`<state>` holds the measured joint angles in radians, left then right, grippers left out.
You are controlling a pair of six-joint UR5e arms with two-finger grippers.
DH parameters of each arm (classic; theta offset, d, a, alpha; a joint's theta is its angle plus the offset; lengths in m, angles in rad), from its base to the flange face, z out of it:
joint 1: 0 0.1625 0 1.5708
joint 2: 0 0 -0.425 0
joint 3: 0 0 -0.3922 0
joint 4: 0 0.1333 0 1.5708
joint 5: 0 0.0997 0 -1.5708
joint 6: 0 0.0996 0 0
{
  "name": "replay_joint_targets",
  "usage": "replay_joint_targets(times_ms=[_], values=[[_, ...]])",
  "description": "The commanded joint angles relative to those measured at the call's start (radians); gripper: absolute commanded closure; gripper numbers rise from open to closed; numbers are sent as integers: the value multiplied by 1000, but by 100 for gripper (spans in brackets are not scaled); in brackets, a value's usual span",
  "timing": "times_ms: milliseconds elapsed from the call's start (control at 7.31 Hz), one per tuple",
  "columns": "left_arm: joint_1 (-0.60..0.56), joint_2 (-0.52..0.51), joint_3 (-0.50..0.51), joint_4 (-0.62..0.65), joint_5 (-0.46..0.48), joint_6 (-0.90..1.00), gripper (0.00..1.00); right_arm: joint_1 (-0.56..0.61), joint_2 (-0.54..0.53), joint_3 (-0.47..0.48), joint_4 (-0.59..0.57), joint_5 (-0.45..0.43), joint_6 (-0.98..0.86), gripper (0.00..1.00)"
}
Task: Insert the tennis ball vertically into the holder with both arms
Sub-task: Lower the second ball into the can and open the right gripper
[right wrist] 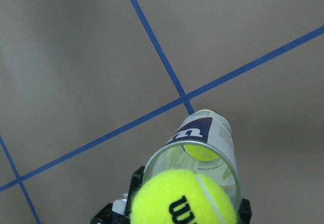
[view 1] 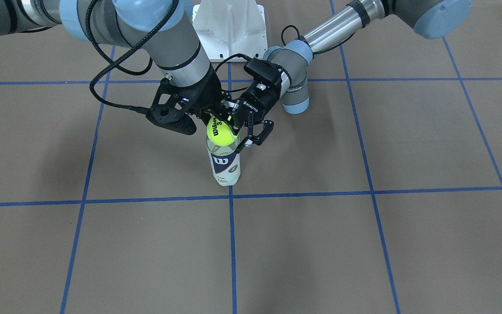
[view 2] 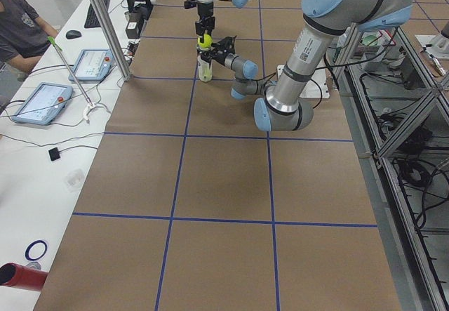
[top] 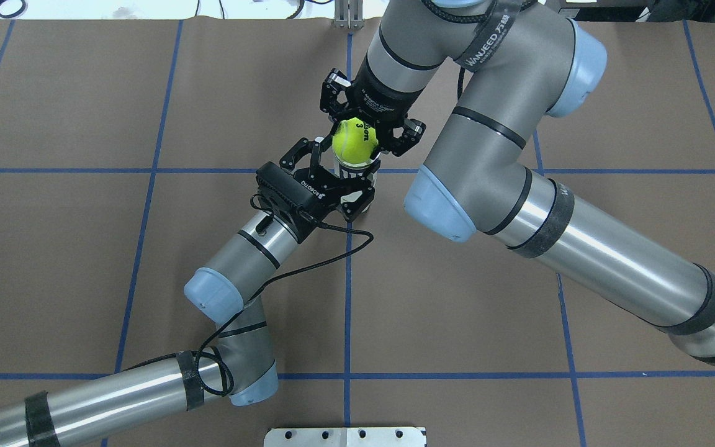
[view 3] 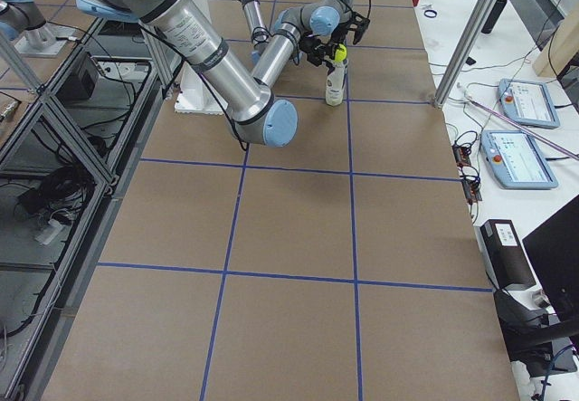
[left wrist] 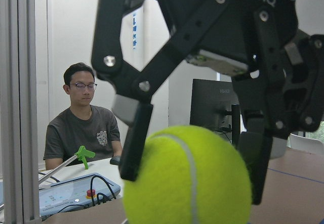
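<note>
The holder [view 1: 224, 163], a clear can with a navy "W" label, stands upright on the brown table where two blue lines cross. One tennis ball lies at its bottom [right wrist: 200, 150]. My right gripper [view 1: 220, 124] points straight down and is shut on a yellow tennis ball [view 1: 221, 132], which sits right at the holder's open mouth. My left gripper [top: 342, 180] comes in low from the side, its fingers open around the holder's [top: 360, 177] upper part. In the left wrist view the ball [left wrist: 187, 178] sits between the right gripper's fingers [left wrist: 134, 138].
The white base pedestal [view 1: 229, 26] stands just behind the arms. The right arm's big elbow [top: 438, 205] hangs close beside the holder. An operators' bench with tablets [view 2: 38, 104], a seated person [view 2: 21, 30] and a metal post [view 2: 105, 23] runs along the far table edge.
</note>
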<state>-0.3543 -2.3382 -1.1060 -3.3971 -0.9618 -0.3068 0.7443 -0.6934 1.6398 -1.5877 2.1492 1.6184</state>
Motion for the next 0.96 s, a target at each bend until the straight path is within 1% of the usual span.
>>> replay_joint_targets(times_ms=[0,137,274,821], values=[[0,2,0,-1,0,0,12,1,3,-6,0,0,0,29],[0,2,0,-1,0,0,11,1,3,-6,0,0,0,13],[0,2,0,-1,0,0,11,1,3,-8,2,0,-2,2],[0,2,0,-1,0,0,10,4,3,-6,2,0,-12,1]])
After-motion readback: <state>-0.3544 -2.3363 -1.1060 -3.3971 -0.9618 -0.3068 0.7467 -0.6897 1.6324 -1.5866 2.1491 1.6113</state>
